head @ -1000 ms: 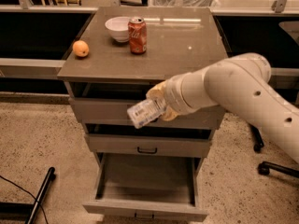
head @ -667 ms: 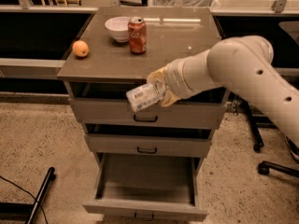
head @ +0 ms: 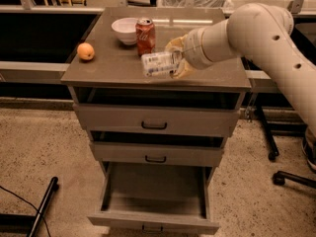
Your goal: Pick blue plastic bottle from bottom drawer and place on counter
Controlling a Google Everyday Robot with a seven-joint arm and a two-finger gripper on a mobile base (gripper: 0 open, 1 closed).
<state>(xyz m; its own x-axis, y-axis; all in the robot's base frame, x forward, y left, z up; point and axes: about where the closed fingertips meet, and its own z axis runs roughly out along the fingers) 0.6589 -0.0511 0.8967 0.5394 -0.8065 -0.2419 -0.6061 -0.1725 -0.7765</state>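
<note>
The blue plastic bottle (head: 157, 64) is held sideways above the counter (head: 108, 65), just in front of the red soda can. My gripper (head: 176, 60) is shut on the bottle's right end, with the white arm reaching in from the right. Whether the bottle touches the counter top I cannot tell. The bottom drawer (head: 154, 223) stands pulled out at the foot of the cabinet, and nothing shows inside it.
On the counter stand a red soda can (head: 145, 35), a white bowl (head: 124, 30) behind it and an orange (head: 85, 51) at the left edge. The two upper drawers are slightly ajar. Chair wheels (head: 279, 177) stand on the floor at right.
The arm has lifted the bottle from in front of the top drawer up over the counter, and it now hangs over the counter's front middle.
</note>
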